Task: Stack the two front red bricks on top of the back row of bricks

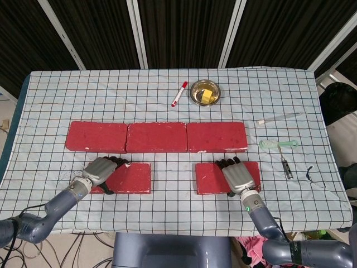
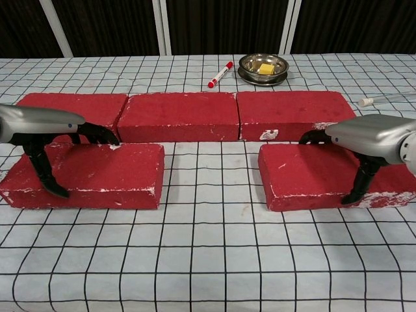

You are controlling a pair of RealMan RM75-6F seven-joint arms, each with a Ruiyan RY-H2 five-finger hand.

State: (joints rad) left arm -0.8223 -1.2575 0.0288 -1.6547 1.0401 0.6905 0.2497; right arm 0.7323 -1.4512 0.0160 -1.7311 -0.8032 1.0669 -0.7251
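Observation:
Three red bricks form the back row (image 1: 156, 137) (image 2: 179, 116) across the checked cloth. The front left red brick (image 1: 133, 178) (image 2: 104, 172) lies flat before it, and my left hand (image 1: 99, 171) (image 2: 40, 122) grips its left end, fingers over the back edge and thumb on the front face. At the right, the front right red brick (image 1: 210, 178) (image 2: 309, 175) also lies flat on the cloth. My right hand (image 1: 240, 176) (image 2: 374, 135) grips its right end the same way.
Behind the back row lie a red marker (image 1: 179, 93) and a metal bowl (image 1: 205, 92) holding a yellow piece. To the right of the bricks are a white stick (image 1: 279, 118), a green brush (image 1: 278, 144) and a small dark tool (image 1: 286, 167).

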